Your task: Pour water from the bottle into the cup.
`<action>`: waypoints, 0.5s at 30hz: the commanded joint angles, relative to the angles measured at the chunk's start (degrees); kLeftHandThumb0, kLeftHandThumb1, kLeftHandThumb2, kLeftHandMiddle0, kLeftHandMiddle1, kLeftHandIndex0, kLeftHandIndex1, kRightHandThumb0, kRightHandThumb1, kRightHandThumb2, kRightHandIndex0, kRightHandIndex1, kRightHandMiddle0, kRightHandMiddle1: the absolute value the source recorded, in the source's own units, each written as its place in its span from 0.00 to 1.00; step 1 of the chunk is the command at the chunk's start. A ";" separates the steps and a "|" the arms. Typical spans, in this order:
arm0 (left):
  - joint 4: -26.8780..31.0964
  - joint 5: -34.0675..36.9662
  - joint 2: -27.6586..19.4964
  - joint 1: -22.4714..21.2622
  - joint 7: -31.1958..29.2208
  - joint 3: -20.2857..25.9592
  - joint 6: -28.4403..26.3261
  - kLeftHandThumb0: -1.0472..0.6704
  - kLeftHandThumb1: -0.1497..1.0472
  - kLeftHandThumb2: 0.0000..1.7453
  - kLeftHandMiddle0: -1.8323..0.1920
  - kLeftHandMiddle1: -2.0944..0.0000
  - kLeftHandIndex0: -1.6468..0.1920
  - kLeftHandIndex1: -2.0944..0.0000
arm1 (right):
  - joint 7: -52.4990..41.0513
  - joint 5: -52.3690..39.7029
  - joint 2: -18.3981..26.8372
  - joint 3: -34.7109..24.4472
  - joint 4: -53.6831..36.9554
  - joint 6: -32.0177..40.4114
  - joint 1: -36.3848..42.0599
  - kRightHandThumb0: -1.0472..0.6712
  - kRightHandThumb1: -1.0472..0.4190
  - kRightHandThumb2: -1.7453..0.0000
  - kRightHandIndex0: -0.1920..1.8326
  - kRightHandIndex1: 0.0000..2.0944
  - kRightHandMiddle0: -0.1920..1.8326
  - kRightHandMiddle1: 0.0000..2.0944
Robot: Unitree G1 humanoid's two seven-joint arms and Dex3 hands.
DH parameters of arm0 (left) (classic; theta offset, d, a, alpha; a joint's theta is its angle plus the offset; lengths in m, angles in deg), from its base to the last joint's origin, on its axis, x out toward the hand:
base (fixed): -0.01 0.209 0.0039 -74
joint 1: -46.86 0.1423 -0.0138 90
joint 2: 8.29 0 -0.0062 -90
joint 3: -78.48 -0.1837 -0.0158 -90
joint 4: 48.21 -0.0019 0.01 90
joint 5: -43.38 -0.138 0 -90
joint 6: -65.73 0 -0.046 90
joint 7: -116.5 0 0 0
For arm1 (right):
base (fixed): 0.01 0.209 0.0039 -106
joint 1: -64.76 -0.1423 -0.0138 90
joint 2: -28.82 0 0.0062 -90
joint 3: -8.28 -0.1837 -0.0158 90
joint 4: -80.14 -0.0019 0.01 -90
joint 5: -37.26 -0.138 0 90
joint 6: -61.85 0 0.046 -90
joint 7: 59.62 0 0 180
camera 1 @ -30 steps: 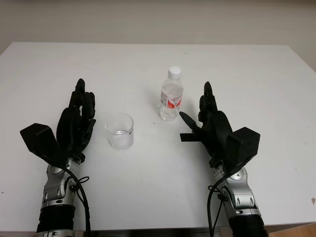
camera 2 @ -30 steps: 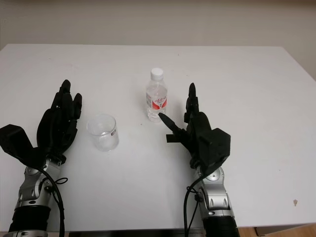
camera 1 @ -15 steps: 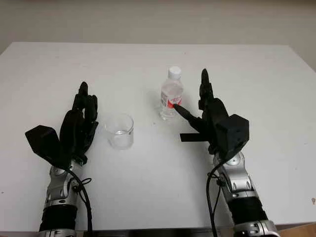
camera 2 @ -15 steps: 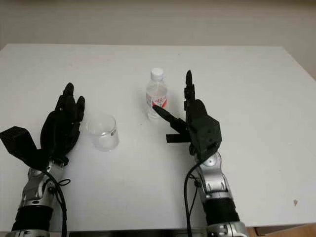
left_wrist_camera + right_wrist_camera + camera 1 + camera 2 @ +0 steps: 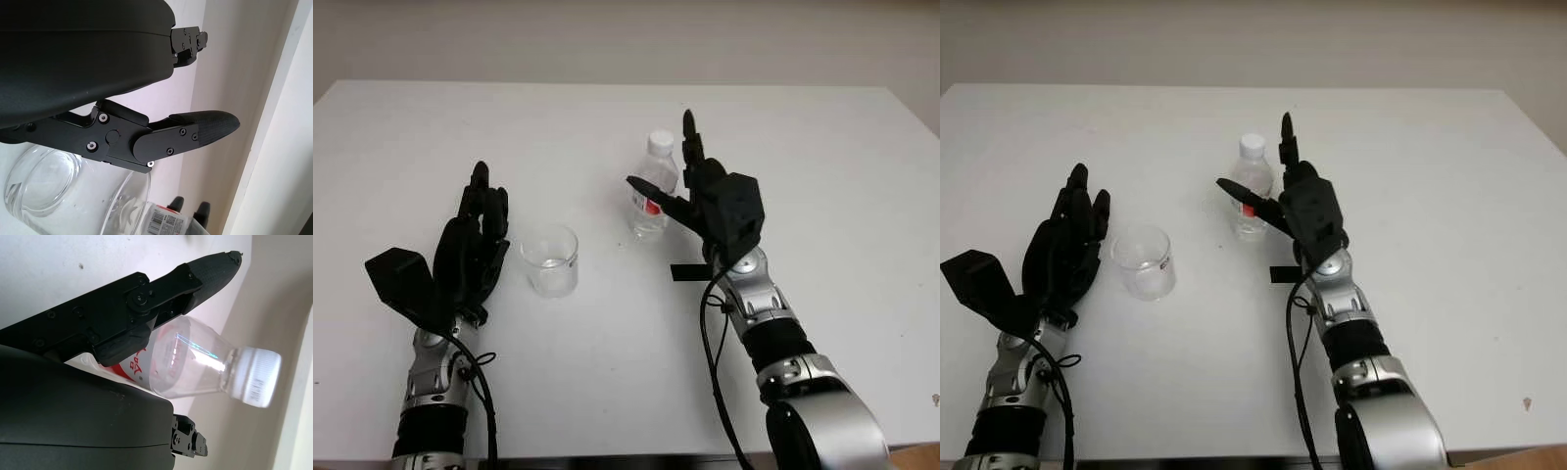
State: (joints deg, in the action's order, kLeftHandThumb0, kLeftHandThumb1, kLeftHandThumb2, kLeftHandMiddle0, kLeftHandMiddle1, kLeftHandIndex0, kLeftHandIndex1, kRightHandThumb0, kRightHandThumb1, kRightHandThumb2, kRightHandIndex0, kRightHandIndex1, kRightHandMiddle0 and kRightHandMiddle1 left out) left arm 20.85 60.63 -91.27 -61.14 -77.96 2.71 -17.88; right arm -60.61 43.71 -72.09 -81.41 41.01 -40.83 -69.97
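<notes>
The bottle is standing upright near the middle of the white desk, long axis vertical, white cap pointing straight up and still screwed on. It's a small clear plastic one with a red and white label around the lower half.

The right robot hand is right up against the bottle's right side. Its thumb crosses in front of the label and one finger sticks up just beside the cap. The fingers look stretched out, not wrapped around the bottle, so it's open and not gripping anything. From the right wrist view the bottle sits in the gap between the thumb and the palm, but you can't really tell if anything's actually touching it.

The cup is a short clear glass, upright, mouth facing up, sitting to the left of the bottle and a bit closer to the robot. The two are near each other but apart.

The left robot hand is just beside the cup on its left, open, holding nothing, fingers pointing away from the robot. In the left wrist view the cup is right under the thumb.
</notes>
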 commanded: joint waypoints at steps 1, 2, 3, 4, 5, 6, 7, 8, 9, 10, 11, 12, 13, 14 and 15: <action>0.70 -0.15 -0.11 -0.18 0.23 0.12 0.19 0.21 1.00 0.34 0.95 0.97 0.95 0.97 | -0.09 -0.86 -0.52 -0.62 3.63 -1.36 -2.35 0.04 0.08 0.97 0.00 0.00 0.00 0.00; 0.78 -0.16 -0.10 -0.12 0.33 0.11 0.11 0.21 1.00 0.33 0.95 0.97 0.95 0.97 | -0.14 -1.09 -0.74 -0.77 5.02 -1.78 -2.91 0.04 0.09 0.97 0.00 0.00 0.00 0.00; 0.85 -0.12 -0.06 -0.06 0.39 0.12 0.10 0.21 1.00 0.33 0.95 0.97 0.95 0.97 | -0.08 -1.28 -0.96 -0.87 6.12 -2.00 -3.37 0.05 0.09 0.97 0.00 0.00 0.00 0.00; 0.87 -0.12 -0.04 -0.03 0.43 0.13 0.16 0.21 1.00 0.33 0.95 0.97 0.95 0.97 | -0.19 -1.51 -1.15 -0.95 7.04 -2.02 -3.77 0.05 0.09 0.97 0.00 0.00 0.00 0.00; 0.99 -0.15 -0.06 0.03 0.47 0.10 0.13 0.21 1.00 0.33 0.95 0.97 0.95 0.97 | -0.15 -1.51 -1.26 -0.86 7.79 -1.98 -4.11 0.05 0.09 0.97 0.00 0.00 0.00 0.00; 1.05 -0.15 -0.10 0.09 0.38 0.06 0.19 0.21 1.00 0.33 0.95 0.97 0.95 0.97 | -0.14 -1.52 -1.38 -0.77 8.49 -2.08 -4.41 0.04 0.09 0.97 0.00 0.00 0.00 0.00; 1.09 -0.17 -0.15 0.14 0.30 0.02 0.22 0.21 1.00 0.33 0.95 0.98 0.96 0.98 | -0.35 -1.64 -1.49 -0.75 9.09 -2.20 -4.67 0.04 0.09 0.97 0.00 0.00 0.00 0.00; 1.08 -0.16 -0.18 0.18 0.14 -0.01 0.36 0.21 1.00 0.33 0.95 0.98 0.96 0.98 | -0.54 -1.73 -1.59 -0.73 9.66 -2.40 -4.90 0.04 0.09 0.97 0.00 0.00 0.00 0.00; 0.95 -0.15 -0.25 0.19 -0.10 -0.03 0.57 0.21 1.00 0.33 0.96 0.98 0.96 0.98 | -0.88 -1.93 -1.70 -0.78 10.17 -2.63 -5.11 0.04 0.10 0.97 0.00 0.00 0.00 0.00; 0.96 -0.30 -0.20 0.20 0.13 -0.04 0.58 0.21 1.00 0.34 0.96 0.98 0.96 0.98 | -1.64 -2.25 -1.85 -0.86 10.71 -3.11 -5.27 0.04 0.10 0.97 0.00 0.00 0.00 0.00; 0.87 -0.34 -0.16 0.17 0.17 -0.02 0.69 0.21 1.00 0.34 0.95 0.97 0.95 0.97 | -2.38 -2.55 -1.99 -0.93 11.14 -3.48 -5.39 0.05 0.10 0.97 0.00 0.00 0.00 0.00; 0.85 -0.34 -0.11 0.16 0.21 -0.01 0.67 0.21 1.00 0.33 0.95 0.97 0.95 0.97 | -3.32 -3.06 -2.16 -1.20 11.56 -3.90 -5.48 0.06 0.11 0.97 0.00 0.00 0.00 0.00; 0.85 -0.32 -0.07 0.15 0.24 -0.01 0.65 0.20 1.00 0.33 0.95 0.97 0.95 0.97 | -3.97 -3.41 -2.26 -1.41 11.90 -4.22 -5.56 0.08 0.11 0.98 0.00 0.00 0.00 0.00; 0.86 -0.26 -0.04 0.14 0.19 -0.01 0.61 0.20 1.00 0.33 0.95 0.97 0.95 0.97 | -4.88 -4.22 -2.46 -1.93 12.21 -4.40 -5.63 0.08 0.11 0.98 0.00 0.00 0.00 0.00; 0.93 -0.18 0.03 0.13 0.22 0.00 0.49 0.20 1.00 0.33 0.95 0.97 0.95 0.97 | -5.49 -5.12 -2.81 -2.56 12.61 -4.91 -5.66 0.10 0.12 0.98 0.00 0.00 0.00 0.00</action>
State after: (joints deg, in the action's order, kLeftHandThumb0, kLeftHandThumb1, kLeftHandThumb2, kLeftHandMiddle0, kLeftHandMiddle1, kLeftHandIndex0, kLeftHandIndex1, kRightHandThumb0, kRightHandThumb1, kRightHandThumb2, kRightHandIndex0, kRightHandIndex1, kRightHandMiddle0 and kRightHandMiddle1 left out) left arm 20.97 60.54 -91.25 -61.12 -77.75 2.65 -17.83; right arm -65.57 39.36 -74.48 -83.16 53.07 -44.68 -74.51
